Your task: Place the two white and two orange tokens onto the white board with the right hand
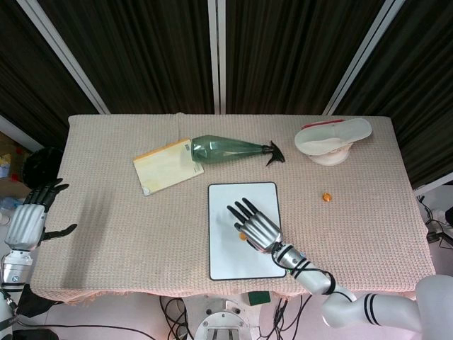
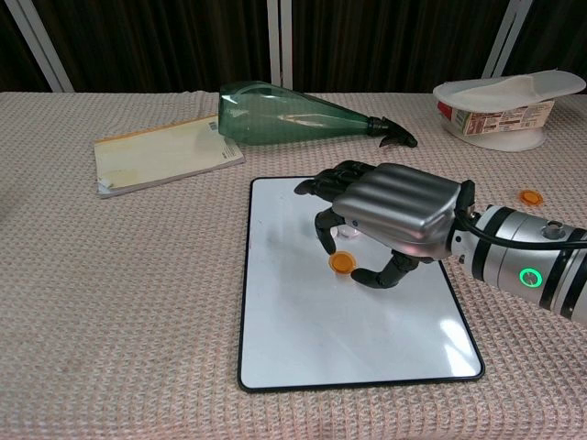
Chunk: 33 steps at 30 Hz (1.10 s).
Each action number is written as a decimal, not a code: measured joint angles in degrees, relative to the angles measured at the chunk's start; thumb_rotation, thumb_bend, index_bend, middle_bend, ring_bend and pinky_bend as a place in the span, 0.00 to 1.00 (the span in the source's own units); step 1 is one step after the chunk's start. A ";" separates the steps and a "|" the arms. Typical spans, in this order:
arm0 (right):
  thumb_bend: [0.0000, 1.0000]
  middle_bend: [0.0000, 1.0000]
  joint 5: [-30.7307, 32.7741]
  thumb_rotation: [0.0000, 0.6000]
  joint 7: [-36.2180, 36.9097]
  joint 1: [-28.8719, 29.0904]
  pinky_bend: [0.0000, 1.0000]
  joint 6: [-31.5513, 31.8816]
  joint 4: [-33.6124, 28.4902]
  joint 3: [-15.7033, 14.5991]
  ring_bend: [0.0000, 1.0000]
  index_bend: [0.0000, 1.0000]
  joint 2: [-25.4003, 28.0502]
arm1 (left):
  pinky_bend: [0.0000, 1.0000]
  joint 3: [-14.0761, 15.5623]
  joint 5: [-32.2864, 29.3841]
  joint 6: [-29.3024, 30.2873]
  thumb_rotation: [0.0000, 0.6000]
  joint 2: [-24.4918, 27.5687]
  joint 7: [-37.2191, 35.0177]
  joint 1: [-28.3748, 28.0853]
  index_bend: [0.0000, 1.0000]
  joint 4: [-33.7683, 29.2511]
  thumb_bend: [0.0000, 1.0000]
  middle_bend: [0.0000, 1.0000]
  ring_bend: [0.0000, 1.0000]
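A: Hovering palm down over the white board, right robot hand. Clamped on anything?

B: Hard to say. Fingers curled downward, with thumb and a fingertip either side of one orange token (very near it, perhaps touching). Cannot tell from either view whether pinched or simply lying on the board.

A: And the second orange token?

B: Lying on the bench, right of the board and well apart from it, nearer the white tub at the far right.

A: White tokens?

B: Mostly hidden under the hand, but still on the board.

A: Left robot hand?

B: Hanging off the bench's left edge, fingers apart, holding nothing.

A: Anything else out there?

B: Beyond the board, a green spray bottle lying on its side, nozzle pointing right, base resting on the corner of a yellow notepad.
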 measured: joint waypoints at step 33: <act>0.29 0.01 6.57 1.00 11.35 -7.10 0.00 10.28 4.27 1.18 0.00 0.24 12.06 | 0.15 0.23 1.09 0.01 1.00 -0.39 1.19 -0.53 0.17 -0.63 0.10 0.10 0.09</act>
